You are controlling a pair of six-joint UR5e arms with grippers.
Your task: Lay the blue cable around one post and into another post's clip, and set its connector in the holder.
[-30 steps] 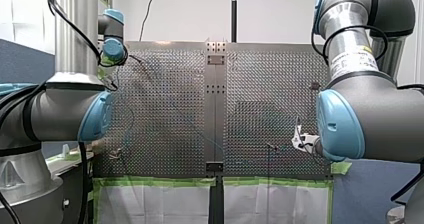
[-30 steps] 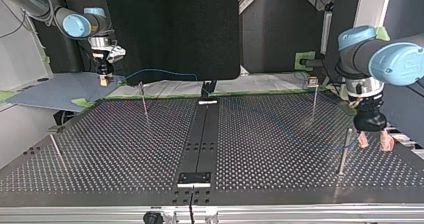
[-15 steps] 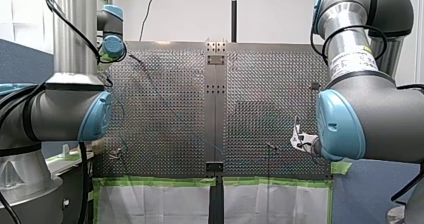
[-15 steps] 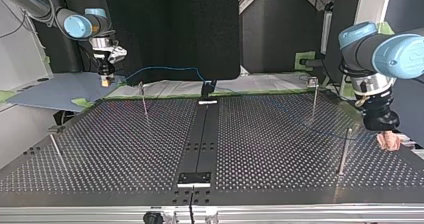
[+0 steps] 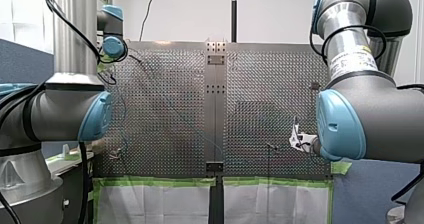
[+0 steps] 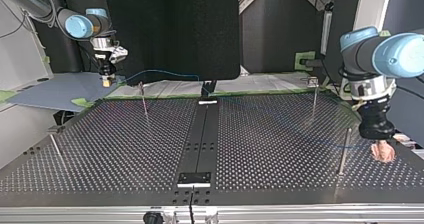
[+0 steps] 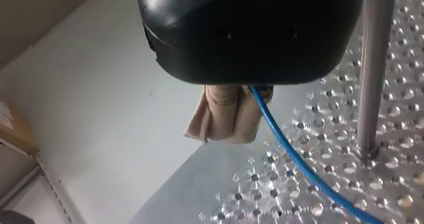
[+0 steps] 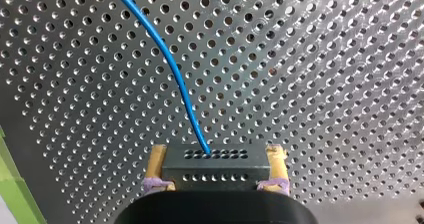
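Four posts point(image 6: 344, 151), one blue cable point(image 8: 175, 74), one connector point(image 8: 214, 165) (plus two grippers point(image 6: 382, 151))

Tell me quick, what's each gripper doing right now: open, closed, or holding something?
Left gripper: closed on the blue cable.
Right gripper: closed on the black connector.

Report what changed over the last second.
My left gripper moved toward the top view's right edge and lower, beside the near post. Its beige pads, apart a second ago, now sit together: jaws shut on the blue cable. My right gripper barely shifted, jaws shut on the connector. The post stayed put.
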